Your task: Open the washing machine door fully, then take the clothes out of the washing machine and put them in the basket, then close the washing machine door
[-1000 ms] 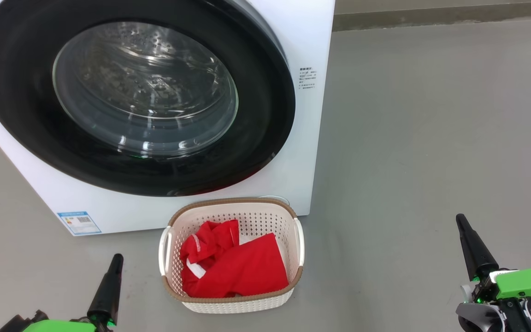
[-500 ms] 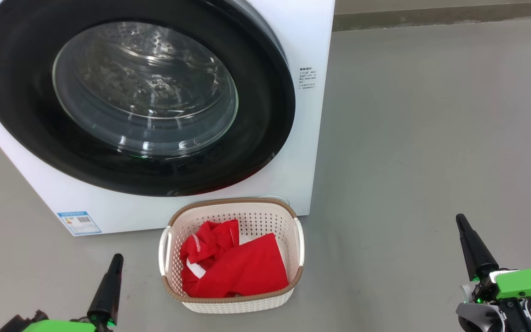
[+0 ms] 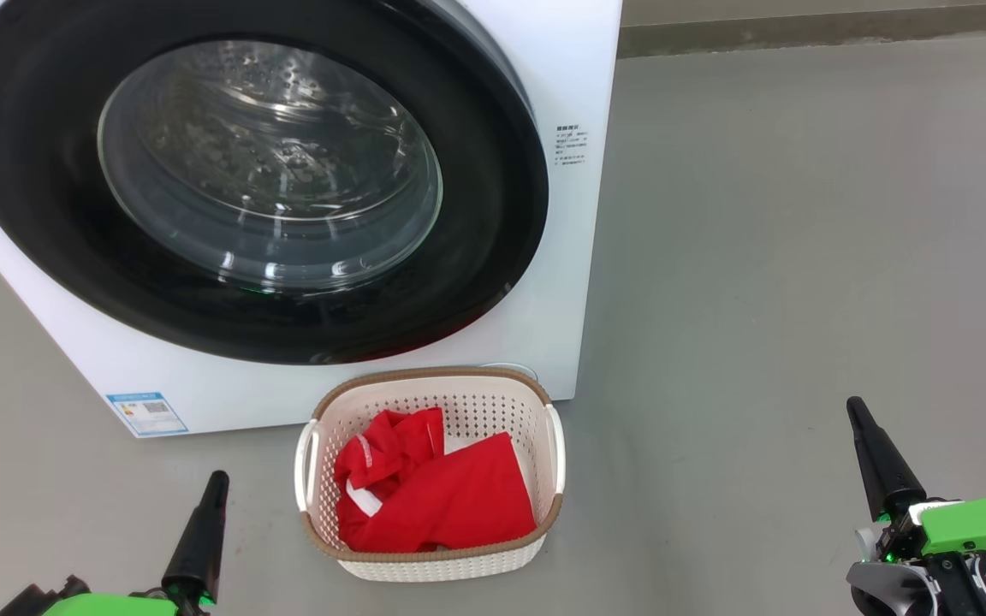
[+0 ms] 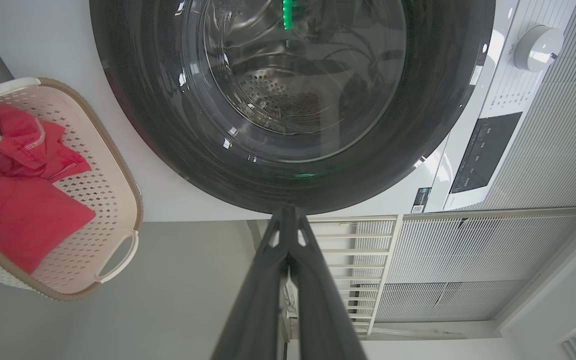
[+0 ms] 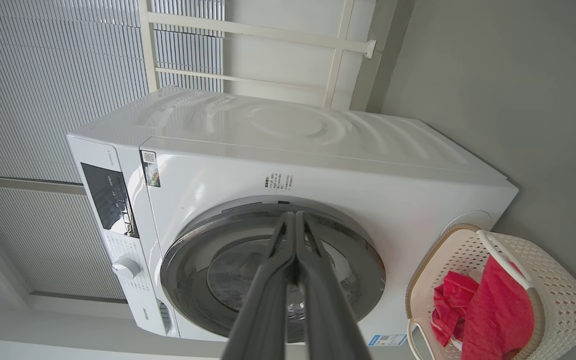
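Observation:
The white washing machine [image 3: 579,77] stands at the upper left of the head view, its round black-rimmed door [image 3: 39,154] lying closed against its front. On the floor in front sits the cream basket [image 3: 459,402] with the red clothes [image 3: 442,500] inside. My left gripper [image 3: 217,479] is shut and empty at the lower left, left of the basket. At the lower right my right gripper [image 3: 854,406] is shut and empty, well clear of the basket. The wrist views show the door [image 4: 168,125] [image 5: 368,265], the basket [image 4: 113,150] [image 5: 558,290] and the clothes [image 4: 18,210] [image 5: 498,310].
Bare grey floor [image 3: 801,257] spreads to the right of the machine. A white railing and ribbed wall panels [image 4: 468,260] stand behind it. The control dial [image 4: 535,47] sits on the machine's panel.

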`<state>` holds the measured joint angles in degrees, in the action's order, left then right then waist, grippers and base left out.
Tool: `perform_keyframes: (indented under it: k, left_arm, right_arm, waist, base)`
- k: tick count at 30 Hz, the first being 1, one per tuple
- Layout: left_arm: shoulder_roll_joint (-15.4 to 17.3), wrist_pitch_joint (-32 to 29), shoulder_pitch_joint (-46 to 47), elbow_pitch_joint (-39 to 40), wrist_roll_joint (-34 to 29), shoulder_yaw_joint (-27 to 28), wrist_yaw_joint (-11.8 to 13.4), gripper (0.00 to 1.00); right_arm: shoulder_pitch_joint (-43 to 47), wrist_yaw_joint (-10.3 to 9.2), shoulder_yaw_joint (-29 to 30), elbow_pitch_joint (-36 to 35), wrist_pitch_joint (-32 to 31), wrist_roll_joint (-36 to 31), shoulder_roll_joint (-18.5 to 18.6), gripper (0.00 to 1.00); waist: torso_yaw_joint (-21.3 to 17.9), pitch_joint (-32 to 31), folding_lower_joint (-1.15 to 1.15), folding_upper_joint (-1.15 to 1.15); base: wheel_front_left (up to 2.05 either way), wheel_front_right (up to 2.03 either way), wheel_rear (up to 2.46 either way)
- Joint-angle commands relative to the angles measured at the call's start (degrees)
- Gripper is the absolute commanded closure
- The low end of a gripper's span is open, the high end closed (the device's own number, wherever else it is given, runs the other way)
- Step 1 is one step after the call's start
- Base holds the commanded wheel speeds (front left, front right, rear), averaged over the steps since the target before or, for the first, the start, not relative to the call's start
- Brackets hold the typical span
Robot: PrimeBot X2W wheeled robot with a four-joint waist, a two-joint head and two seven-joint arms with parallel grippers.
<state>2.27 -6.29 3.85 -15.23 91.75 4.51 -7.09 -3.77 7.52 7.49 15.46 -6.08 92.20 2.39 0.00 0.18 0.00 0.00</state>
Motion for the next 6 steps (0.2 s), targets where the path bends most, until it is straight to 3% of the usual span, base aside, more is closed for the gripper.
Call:
perform_keyframes:
  k: [1,6]
  left_arm:
    - [0.6,-0.2,2.3,1.2,0.4,2.0,-0.4,1.00]
    - [0.6,-0.2,2.3,1.2,0.4,2.0,-0.4,1.00]
  right_arm:
    - [-2.4,-0.03,-0.9,-1.4,-0.4,-0.1,0.5,1.00]
    - [-2.4,-0.03,-0.9,-1.4,-0.4,-0.1,0.5,1.00]
  waist:
    - [0.0,0.0,0.00,0.00]
    - [0.0,0.0,0.00,0.00]
  base:
    - [0.00,0.00,0.00]
    - [0.00,0.00,0.00]
